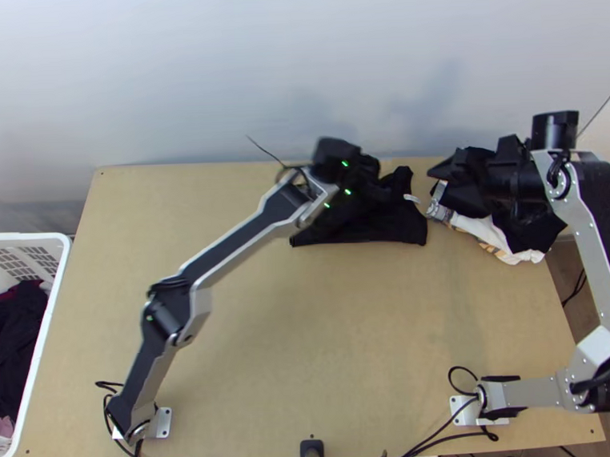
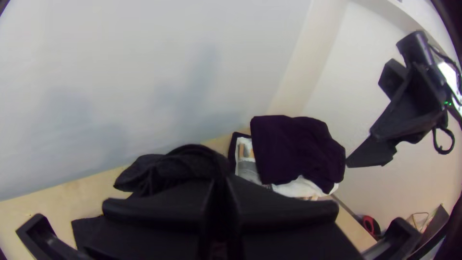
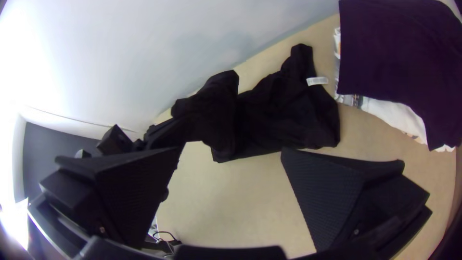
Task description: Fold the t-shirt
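In the top view my left gripper (image 1: 371, 178) is over the black t-shirt (image 1: 377, 228) near the table's far edge. The left wrist view has this gripper (image 2: 220, 192) with its two fingers together, a fold of black cloth (image 2: 161, 168) at their tips. Seen from the right wrist, the t-shirt (image 3: 288, 115) lies partly flat and partly bunched, its left part raised in my left gripper; a white label (image 3: 317, 81) shows on it. My right gripper (image 1: 441, 177) is above the table's far right; in its wrist view the gripper (image 3: 231, 150) stands open, nothing between its fingers.
A pile of folded dark and white clothes (image 1: 510, 252) lies at the table's far right, under the right arm. A white basket (image 1: 50, 321) with clothes stands left of the table. Behind the table's far edge is a pale wall (image 1: 220, 79).
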Motion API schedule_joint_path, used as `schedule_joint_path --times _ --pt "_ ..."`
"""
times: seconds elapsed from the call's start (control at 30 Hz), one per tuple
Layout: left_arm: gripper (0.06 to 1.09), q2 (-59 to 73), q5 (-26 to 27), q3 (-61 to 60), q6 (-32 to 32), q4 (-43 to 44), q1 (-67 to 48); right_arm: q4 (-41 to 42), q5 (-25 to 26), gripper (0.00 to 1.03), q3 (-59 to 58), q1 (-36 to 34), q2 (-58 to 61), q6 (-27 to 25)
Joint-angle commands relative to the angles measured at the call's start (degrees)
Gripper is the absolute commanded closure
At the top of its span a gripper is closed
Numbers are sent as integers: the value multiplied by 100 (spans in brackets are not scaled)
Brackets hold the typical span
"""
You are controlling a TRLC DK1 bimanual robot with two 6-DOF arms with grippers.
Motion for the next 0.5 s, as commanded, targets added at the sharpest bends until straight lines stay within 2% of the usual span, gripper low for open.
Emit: schedule_joint_path --times 0.0,0.23,0.43,0.47 --pt "105 753 -271 12 -41 1040 -350 -60 31 4 -506 -195 -459 60" --pt "105 1395 -588 56 -23 1682 -465 -148 40 4 -646 -204 -477 51" --pt "104 1676 -887 223 -76 1902 -561 -148 31 4 -708 -195 -450 51" --pt "95 1711 -966 223 -76 2016 -588 -156 31 4 -717 -195 -442 43"
